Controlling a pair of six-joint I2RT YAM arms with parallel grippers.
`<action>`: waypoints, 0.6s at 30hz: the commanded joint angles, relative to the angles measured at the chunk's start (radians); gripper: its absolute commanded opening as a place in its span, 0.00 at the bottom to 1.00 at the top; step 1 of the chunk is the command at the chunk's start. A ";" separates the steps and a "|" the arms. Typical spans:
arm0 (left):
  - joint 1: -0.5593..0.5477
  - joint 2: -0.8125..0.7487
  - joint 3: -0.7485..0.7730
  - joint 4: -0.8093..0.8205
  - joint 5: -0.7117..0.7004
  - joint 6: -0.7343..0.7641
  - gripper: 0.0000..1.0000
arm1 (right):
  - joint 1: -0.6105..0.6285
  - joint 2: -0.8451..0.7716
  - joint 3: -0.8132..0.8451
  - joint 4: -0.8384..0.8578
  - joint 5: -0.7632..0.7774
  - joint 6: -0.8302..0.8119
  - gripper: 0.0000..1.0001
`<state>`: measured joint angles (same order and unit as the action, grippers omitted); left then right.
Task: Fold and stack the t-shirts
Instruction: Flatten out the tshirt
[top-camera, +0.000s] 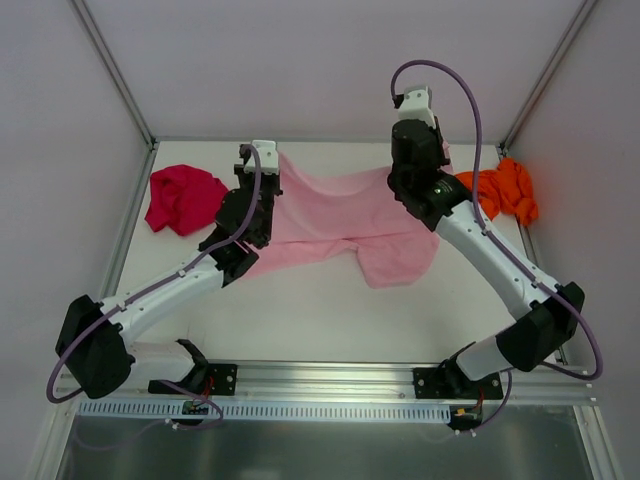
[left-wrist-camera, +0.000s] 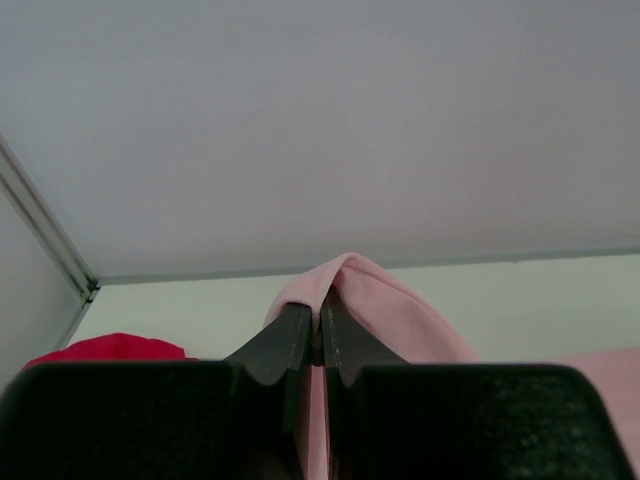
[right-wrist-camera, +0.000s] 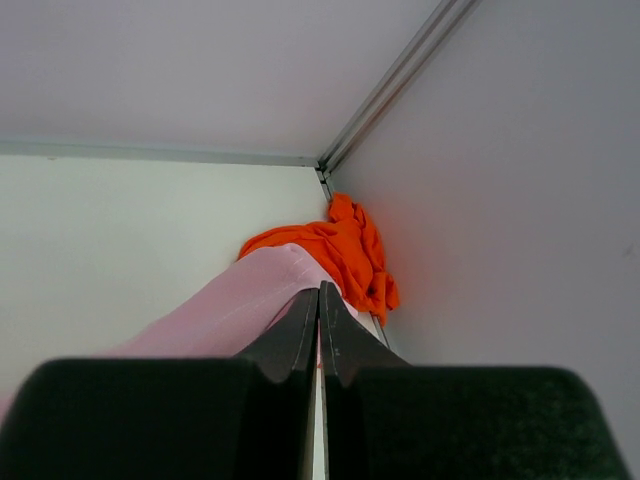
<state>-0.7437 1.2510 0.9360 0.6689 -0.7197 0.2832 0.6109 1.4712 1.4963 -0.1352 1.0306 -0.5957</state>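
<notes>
White table (top-camera: 350, 320), pink t-shirt (top-camera: 340, 215) spread out, left fingers (left-wrist-camera: 310, 325) and right fingers (right-wrist-camera: 310, 310) clamped on it

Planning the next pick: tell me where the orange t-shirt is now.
In the top view, the orange t-shirt lies bunched in the far right corner of the table against the wall, right of the right end effector.

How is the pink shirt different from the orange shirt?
The pink shirt is stretched wide across the middle; the orange shirt is scrunched in the far right corner. The left claw and right claw each pinch the pink shirt; no claw holds the orange shirt. One is pale, one bright. Both are soft cloth.
</notes>
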 joint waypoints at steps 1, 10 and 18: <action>0.029 0.025 0.049 0.098 -0.027 0.022 0.00 | -0.005 0.018 0.082 0.032 0.011 0.010 0.01; 0.130 0.244 0.159 -0.050 0.044 -0.153 0.00 | -0.039 0.187 0.094 0.025 -0.024 0.065 0.01; 0.216 0.432 0.312 -0.215 0.124 -0.351 0.00 | -0.094 0.356 0.191 -0.029 -0.101 0.125 0.01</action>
<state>-0.5507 1.6623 1.1507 0.4931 -0.6338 0.0383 0.5396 1.8084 1.6058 -0.1761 0.9489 -0.5114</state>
